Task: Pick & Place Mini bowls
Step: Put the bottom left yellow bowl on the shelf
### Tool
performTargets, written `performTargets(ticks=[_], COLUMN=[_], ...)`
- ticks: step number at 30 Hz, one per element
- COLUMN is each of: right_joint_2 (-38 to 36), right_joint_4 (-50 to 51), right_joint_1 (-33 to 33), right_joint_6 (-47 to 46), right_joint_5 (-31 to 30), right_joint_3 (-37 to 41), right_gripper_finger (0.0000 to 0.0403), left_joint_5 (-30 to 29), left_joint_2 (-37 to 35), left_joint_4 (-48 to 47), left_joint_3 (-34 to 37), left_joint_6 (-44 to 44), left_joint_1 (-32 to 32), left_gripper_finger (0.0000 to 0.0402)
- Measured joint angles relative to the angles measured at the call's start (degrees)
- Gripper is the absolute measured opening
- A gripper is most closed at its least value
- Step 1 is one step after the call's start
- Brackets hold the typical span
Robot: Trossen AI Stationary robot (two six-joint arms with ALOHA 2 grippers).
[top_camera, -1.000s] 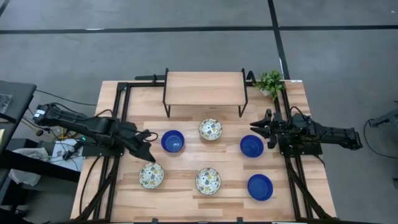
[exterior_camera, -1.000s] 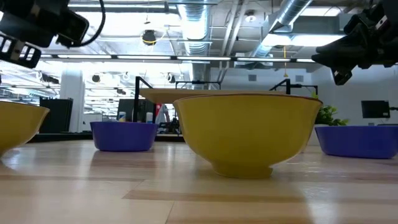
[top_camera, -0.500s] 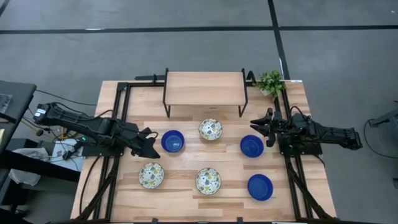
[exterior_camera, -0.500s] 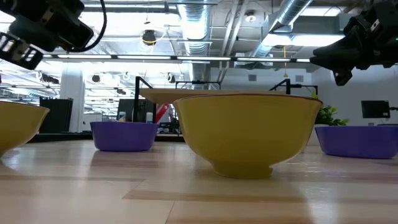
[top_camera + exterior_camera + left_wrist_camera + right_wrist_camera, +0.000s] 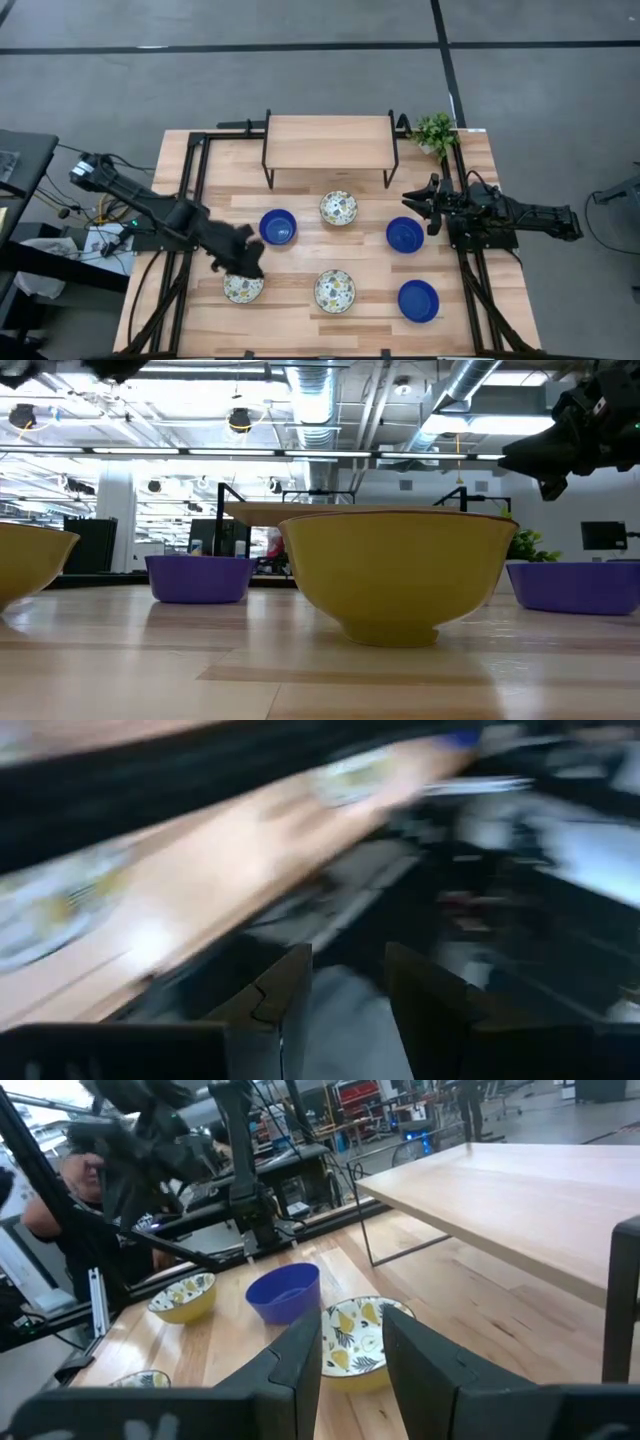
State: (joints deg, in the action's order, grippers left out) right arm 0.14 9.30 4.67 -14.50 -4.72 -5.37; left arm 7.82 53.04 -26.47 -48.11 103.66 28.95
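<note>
Floral bowl under left gripper (overlapping)

Right claw fingers parted, nothing between them. Past them on the bench: floral bowl, blue bowl, then another floral bowl. Raised shelf nearby. Left arm farther off.

The high camera looks straight down on the whole light wooden table. The low camera sits at tabletop level, close to a yellow-sided floral bowl, facing the room. Each wrist camera looks forward past its own dark fingers; the right one shares the blue bowl with the high view.
</note>
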Motion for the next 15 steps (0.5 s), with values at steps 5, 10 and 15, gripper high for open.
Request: performTargets(ticks=[5, 10, 15], right_joint_2=[0.0, 0.0, 0.0], right_joint_4=[0.6, 0.6, 0.6], right_joint_1=[0.0, 0.0, 0.0], right_joint_6=[0.0, 0.0, 0.0], right_joint_5=[0.0, 0.0, -0.1], right_joint_3=[0.0, 0.0, 0.0], right_gripper_finger=[0.0098, 0.0098, 0.0098], left_joint_5=[4.3, -2.5, -11.8], left_joint_2=[2.7, 2.5, 4.2], left_joint_4=[-18.4, -22.7, -22.7], left_joint_3=[-1.7, -2.0, -1.8], left_joint_6=[8.8, 17.7, 19.8], left_joint_1=[7.8, 15.5, 17.4], left_gripper_finger=[0.0127, 0.0127, 0.0127])
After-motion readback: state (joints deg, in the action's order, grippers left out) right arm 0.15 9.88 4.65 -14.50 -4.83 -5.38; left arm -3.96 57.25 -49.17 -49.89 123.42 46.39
